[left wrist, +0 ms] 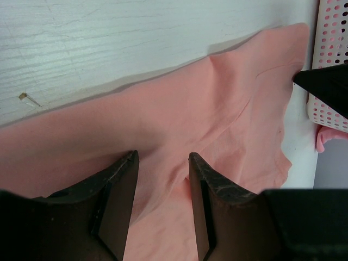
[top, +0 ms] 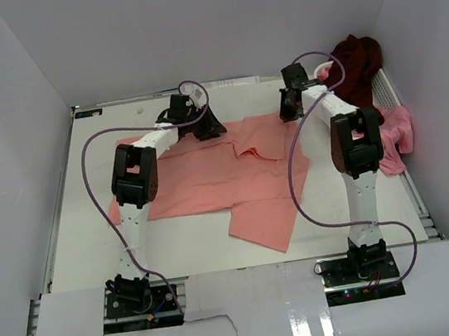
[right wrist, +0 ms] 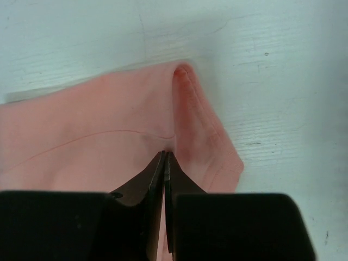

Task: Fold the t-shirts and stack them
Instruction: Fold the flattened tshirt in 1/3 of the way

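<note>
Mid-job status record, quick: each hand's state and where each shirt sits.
left hand: open, over the far edge of the salmon-pink shirt, gripping nothing
right hand: shut, pinching a ridge of the salmon-pink shirt near its far right corner
salmon-pink shirt: on the table, far side folded in
maroon shirt: heaped at far end of the basket
brighter pink shirt: draped at the basket's near end
stack: not started

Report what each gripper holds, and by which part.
Right gripper pinches the salmon-pink t-shirt at a raised fold near its corner. Left gripper is open, holding nothing.
</note>
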Controlling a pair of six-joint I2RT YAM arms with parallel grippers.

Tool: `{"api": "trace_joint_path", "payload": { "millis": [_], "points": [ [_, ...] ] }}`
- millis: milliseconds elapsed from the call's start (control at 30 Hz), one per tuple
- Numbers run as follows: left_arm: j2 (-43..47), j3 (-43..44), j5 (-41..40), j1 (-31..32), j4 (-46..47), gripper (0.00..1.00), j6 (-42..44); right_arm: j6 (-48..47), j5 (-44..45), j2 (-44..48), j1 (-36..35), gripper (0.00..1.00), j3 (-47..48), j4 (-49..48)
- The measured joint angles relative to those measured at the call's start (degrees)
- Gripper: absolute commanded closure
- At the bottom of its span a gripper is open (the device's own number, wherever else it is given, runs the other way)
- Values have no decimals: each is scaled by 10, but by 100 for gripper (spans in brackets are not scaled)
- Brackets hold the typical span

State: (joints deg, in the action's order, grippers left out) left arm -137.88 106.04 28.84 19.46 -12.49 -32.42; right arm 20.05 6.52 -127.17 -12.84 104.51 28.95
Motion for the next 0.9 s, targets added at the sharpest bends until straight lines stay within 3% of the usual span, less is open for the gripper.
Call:
{"api": "trace_joint_path", "payload": {
  "millis": [900],
  "points": [
    [0,0,0,0,0,46,0,-10,1,0,-3,92,-30,-2]
  ]
}}
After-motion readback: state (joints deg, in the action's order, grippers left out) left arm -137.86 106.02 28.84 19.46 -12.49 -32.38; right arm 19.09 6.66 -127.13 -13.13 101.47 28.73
